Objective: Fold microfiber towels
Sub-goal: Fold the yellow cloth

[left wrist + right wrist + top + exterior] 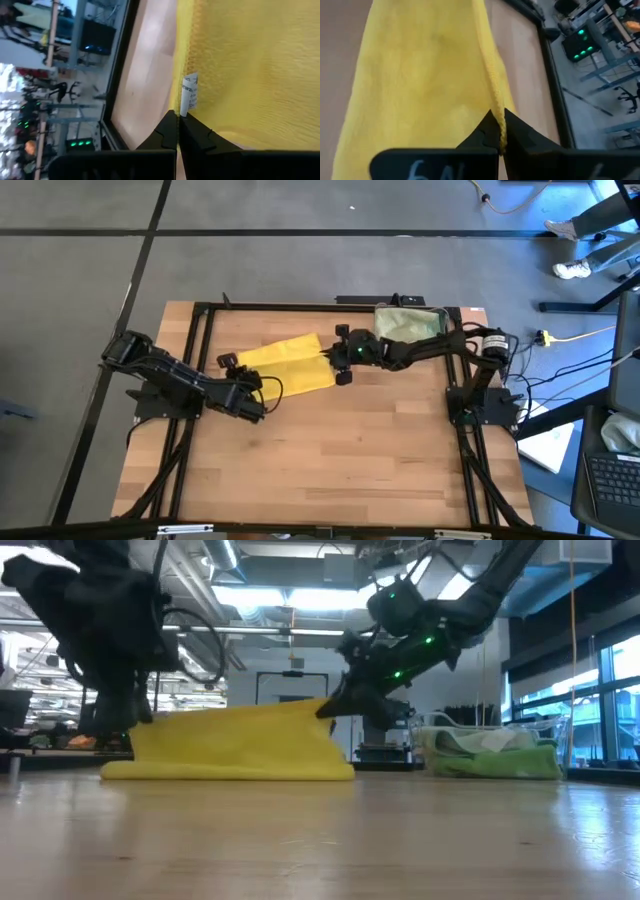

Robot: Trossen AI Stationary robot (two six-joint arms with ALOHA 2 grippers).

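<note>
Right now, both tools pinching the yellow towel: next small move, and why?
Probably carry the raised edge across and lay it onto the far edge. The left tool and right tool are each shut on an edge of the yellow towel, lifted off the table and part-way folded in the low view.

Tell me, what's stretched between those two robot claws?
The yellow towel, pinched by the left gripper and right gripper, spans the gap; the high view shows it.

Cut off at upper right of the high view: a person point(580, 242), legs only. Half-hidden inside the clear bin point(500, 745): green towels point(490, 758), count unclear.
</note>
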